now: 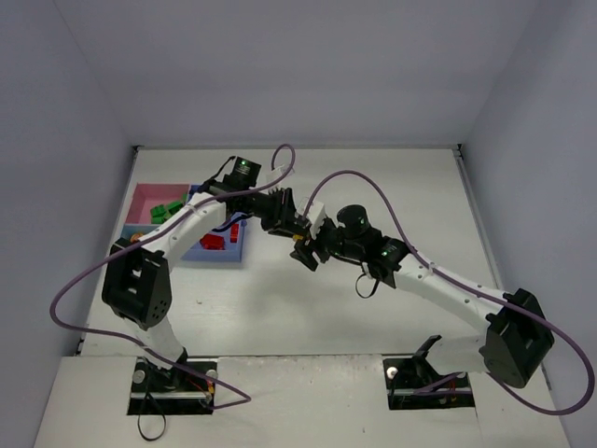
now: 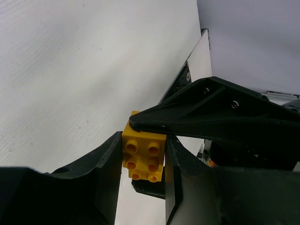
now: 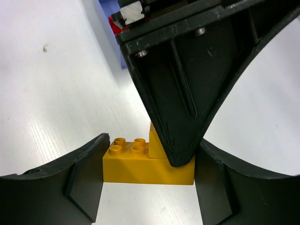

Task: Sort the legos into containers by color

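LEFT pincer (image 2: 143,157): pressed onto yellow lego (image 2: 143,149), one pad each side | RIGHT pincer (image 3: 149,166): pinching same yellow lego by its ends, left pincer crossing over top | LEGO: just right of containers (image 1: 201,255), over bench (image 1: 392,187) | CONTAINERS: red legos (image 1: 215,242) in blue tray (image 1: 229,259), green legos (image 1: 168,213) in pink tray (image 1: 147,196)

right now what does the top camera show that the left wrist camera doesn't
Only the top view: the pink tray holding green legos, the blue tray holding red legos, and both whole arms. Only the left wrist view: the yellow lego close up, studs visible, pinched in the left claw. Both: the white table, and the right claw meeting the left one at the same spot.
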Available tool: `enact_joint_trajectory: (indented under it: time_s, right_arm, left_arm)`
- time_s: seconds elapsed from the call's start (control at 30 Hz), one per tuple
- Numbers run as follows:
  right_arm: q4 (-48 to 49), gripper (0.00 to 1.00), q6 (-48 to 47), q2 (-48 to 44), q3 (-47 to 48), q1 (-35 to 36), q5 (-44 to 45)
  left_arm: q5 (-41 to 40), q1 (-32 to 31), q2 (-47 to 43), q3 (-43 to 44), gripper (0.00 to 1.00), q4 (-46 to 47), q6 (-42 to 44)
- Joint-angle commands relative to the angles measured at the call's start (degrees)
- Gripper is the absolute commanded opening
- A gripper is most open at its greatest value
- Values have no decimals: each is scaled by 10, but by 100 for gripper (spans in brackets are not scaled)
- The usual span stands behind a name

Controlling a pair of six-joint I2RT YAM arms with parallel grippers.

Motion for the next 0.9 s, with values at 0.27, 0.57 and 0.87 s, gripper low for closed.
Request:
enact_joint_trajectory:
  time_s: [0.27, 0.57, 0.87]
  right_arm:
    - [-40, 2, 12, 4, -8, -7, 52]
    - [-39, 24, 18, 40, 37, -6, 51]
    - [-40, 81, 25, 64, 71, -6, 53]
  left_arm:
    - [-16, 78, -72, 43, 0, -50, 38]
    - [-35, 46, -72, -7, 0, 32, -4]
    - [-58, 29, -67, -18, 0, 57, -11]
